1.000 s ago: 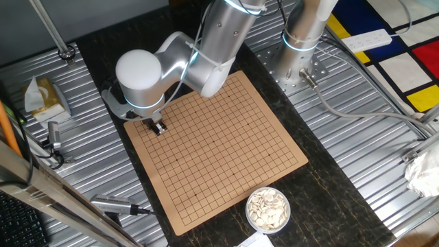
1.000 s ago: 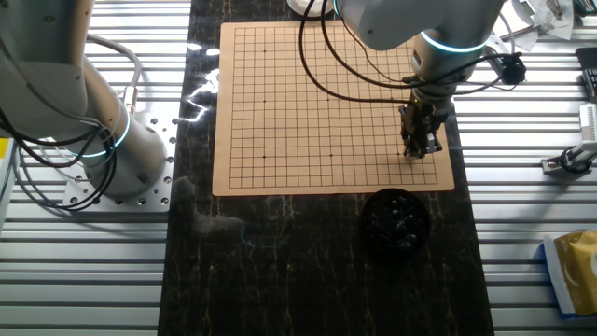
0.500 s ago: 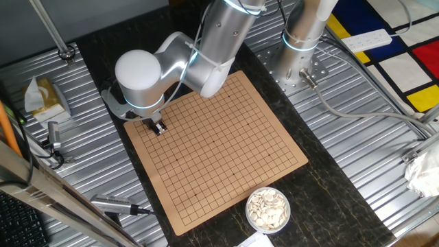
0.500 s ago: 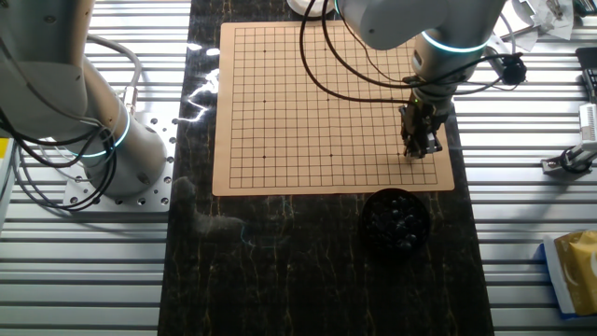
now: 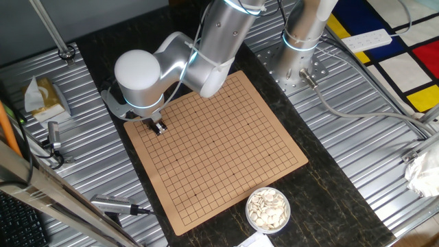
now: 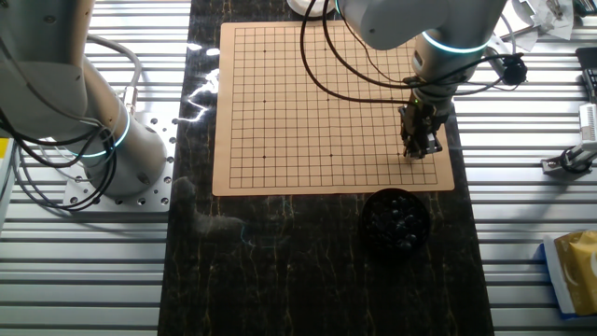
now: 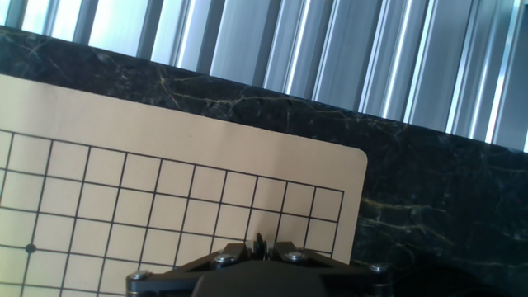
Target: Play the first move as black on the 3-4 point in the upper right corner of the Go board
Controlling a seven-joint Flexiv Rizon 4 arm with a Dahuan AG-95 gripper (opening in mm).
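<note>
- Where the slatted metal bench (image 5: 82, 89) runs along the left of one fixed view, we see a tissue box (image 5: 45, 97) and, nearer the front, a metal tool (image 5: 113, 204) lying on the slats.
- On the bench sits a dark marble slab (image 5: 329, 199), and on that slab lies the board (image 5: 214, 147), a tan sheet with a fine black grid and small star dots.
- At the board's left corner in that view our gripper (image 5: 158, 127) points straight down, its tips just above the board surface.
- Our hand view shows the fingers (image 7: 261, 244) pressed together on something small and dark at their tips, which we take to be the black stone (image 7: 259, 241); it is too small to be sure.
- That stone is over the grid a few lines in from the rounded corner, about where the 3-4 point (image 7: 266, 234) falls; we cannot tell whether it touches the board.
- Just off the board's near right edge stands a bowl of white stones (image 5: 267, 209).
- Further right, the arm's base (image 5: 296, 65) is bolted to the bench, and beyond it a floor mat (image 5: 394, 48) of red, yellow, blue and white blocks carries a power strip (image 5: 367, 40).
- From the other fixed view, a bowl of black stones (image 6: 395, 220) sits just beside the board edge, near the gripper (image 6: 419, 147).
</note>
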